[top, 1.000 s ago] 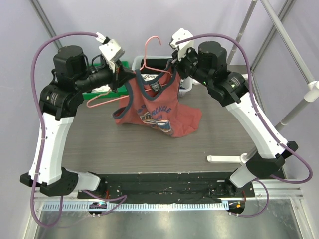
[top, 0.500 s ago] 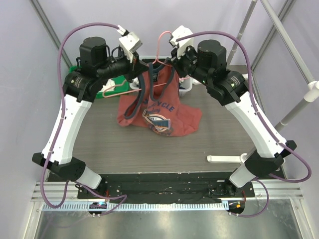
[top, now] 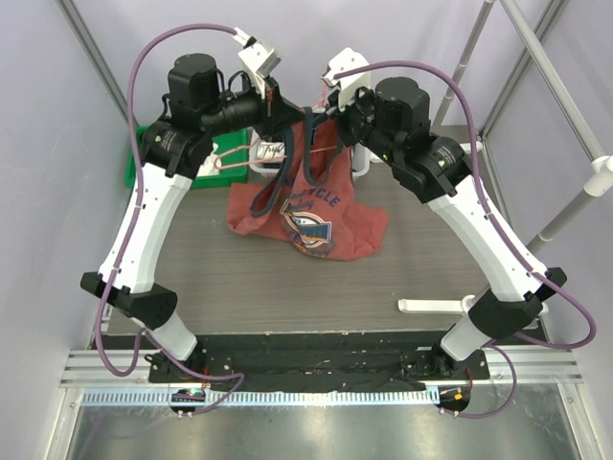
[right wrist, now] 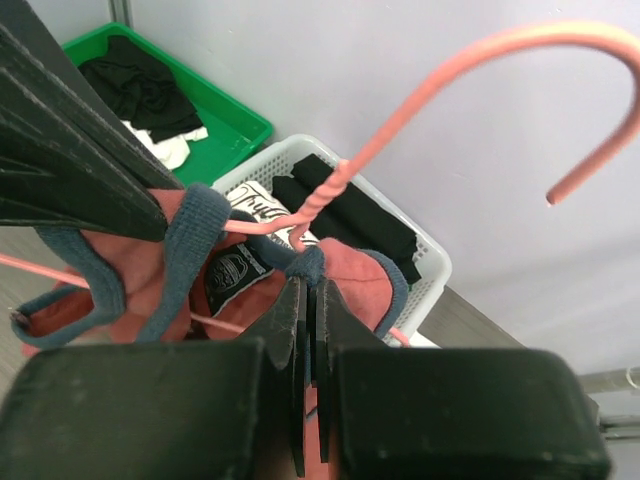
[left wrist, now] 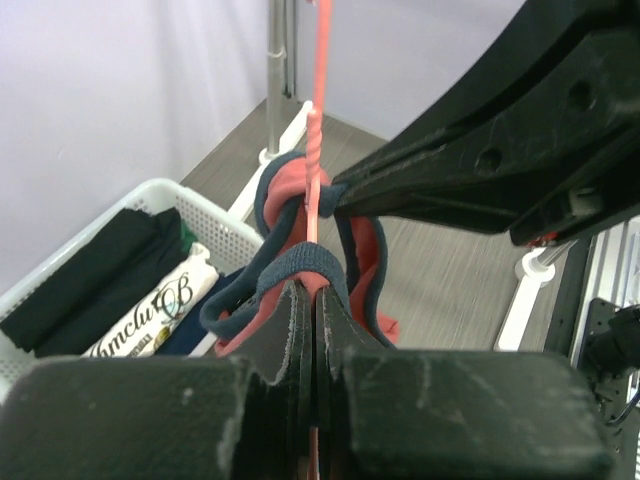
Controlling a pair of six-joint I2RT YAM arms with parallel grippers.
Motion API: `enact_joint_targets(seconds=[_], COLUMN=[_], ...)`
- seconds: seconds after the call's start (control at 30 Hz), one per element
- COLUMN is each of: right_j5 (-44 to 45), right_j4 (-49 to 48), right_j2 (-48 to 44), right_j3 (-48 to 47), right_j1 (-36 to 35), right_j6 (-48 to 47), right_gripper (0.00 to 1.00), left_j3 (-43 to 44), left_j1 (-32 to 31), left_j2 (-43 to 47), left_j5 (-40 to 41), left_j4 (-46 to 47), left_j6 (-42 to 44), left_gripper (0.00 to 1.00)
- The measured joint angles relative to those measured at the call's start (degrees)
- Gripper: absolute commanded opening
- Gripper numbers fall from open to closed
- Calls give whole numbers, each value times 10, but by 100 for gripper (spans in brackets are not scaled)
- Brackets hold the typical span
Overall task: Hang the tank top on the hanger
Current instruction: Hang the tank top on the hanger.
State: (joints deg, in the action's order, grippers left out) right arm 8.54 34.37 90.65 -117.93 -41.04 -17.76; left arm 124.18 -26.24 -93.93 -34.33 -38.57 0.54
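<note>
The rust-red tank top (top: 311, 206) hangs bunched between my two raised grippers, its hem resting on the table. My left gripper (top: 280, 103) is shut on a navy-trimmed strap (left wrist: 305, 262), with the pink hanger wire (left wrist: 316, 160) running straight up from its jaws. My right gripper (top: 326, 107) is shut on the navy trim (right wrist: 312, 262) just under the hanger's twisted neck (right wrist: 326, 197). The hook curves away above it. One hanger arm (top: 228, 161) sticks out to the left. The two grippers are almost touching.
A white basket (right wrist: 425, 270) with folded black clothes and a white printed cloth (left wrist: 150, 310) stands behind the shirt. A green bin (top: 144, 172) sits at the back left. A white L-shaped bar (top: 431, 307) lies front right. Metal rack poles (top: 575, 192) rise along the right side.
My left arm has swung up and to the right, carrying its strap and the hanger close to the right gripper. The shirt now hangs narrower and more bunched. The right arm barely moved.
</note>
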Motion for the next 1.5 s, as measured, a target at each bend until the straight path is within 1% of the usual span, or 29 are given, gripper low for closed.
enact_joint_targets(seconds=[0.27,0.4,0.53,0.7,0.77,1.03,1.27,1.37,1.5], right_j5=[13,7,1,-7,-7,-5,0,2,10], right_j4=[0,0,-3,-17,-18,-37,-81,-96,-109], right_j2=[-2,-2,-5,-30,-31,-41,-58,-57,-50], right_j3=[15,15,29,120,150,229,333,381,413], right_j1=[-3,-5,-6,-6,-6,-6,-6,-6,-6], right_j6=[-15,-16,-16,-16,-16,-16,-22,-28,-35], right_gripper=[1,1,1,1,1,1,1,1,1], left_j3=[17,17,6,-64,-104,-233,-349,-402,-455], left_j1=[-2,-3,-4,-4,-4,-4,-1,0,0], left_j2=[-21,-21,-19,13,30,91,133,134,125], left_j5=[-36,-49,-44,-19,-6,17,17,18,18], left_j4=[46,57,54,17,0,-22,-7,21,66], left_j6=[-33,-35,-23,29,46,103,134,135,134], left_gripper=[0,0,0,0,0,0,0,0,0])
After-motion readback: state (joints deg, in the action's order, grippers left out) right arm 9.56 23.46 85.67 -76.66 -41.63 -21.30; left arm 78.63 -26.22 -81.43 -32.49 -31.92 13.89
